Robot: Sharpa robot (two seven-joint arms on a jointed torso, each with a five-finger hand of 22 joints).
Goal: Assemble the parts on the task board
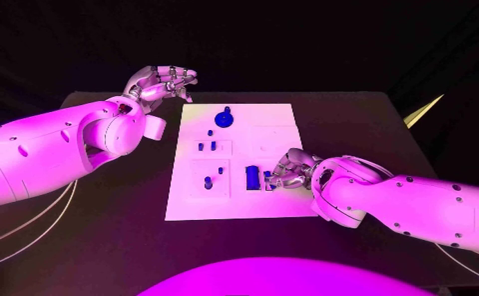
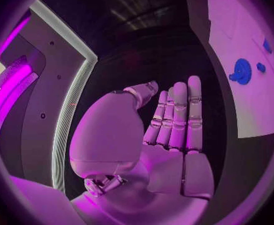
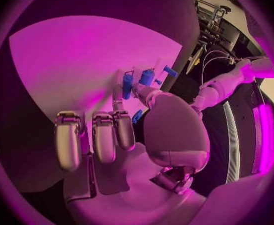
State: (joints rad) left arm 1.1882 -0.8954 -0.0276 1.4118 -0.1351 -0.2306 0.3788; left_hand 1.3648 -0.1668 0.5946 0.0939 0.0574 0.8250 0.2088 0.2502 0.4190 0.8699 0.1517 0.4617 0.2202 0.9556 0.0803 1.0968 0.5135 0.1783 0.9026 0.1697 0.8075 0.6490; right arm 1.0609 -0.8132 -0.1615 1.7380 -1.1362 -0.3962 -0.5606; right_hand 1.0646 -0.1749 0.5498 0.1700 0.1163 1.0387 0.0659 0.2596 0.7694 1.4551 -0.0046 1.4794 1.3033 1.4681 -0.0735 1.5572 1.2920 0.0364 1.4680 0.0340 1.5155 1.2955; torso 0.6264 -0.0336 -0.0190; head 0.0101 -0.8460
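The white task board (image 1: 239,202) lies in the middle of the black table. At its far end sits a round blue part (image 1: 226,118) (image 2: 241,71). Small blue pegs (image 1: 207,146) stand along its left half, and a blue block (image 1: 252,178) (image 3: 127,85) stands near the front. My right hand (image 1: 289,169) (image 3: 121,135) hovers over the board just right of the block, fingers curled. It pinches a small blue part (image 1: 268,185) (image 3: 137,116) between thumb and finger. My left hand (image 1: 163,83) (image 2: 174,120) hovers off the board's far left corner, fingers straight and holding nothing.
The black table (image 1: 120,206) extends on both sides of the board. Cables (image 1: 40,220) run along its left front beneath my left arm. The board's right half (image 1: 275,137) carries faint outlined recesses.
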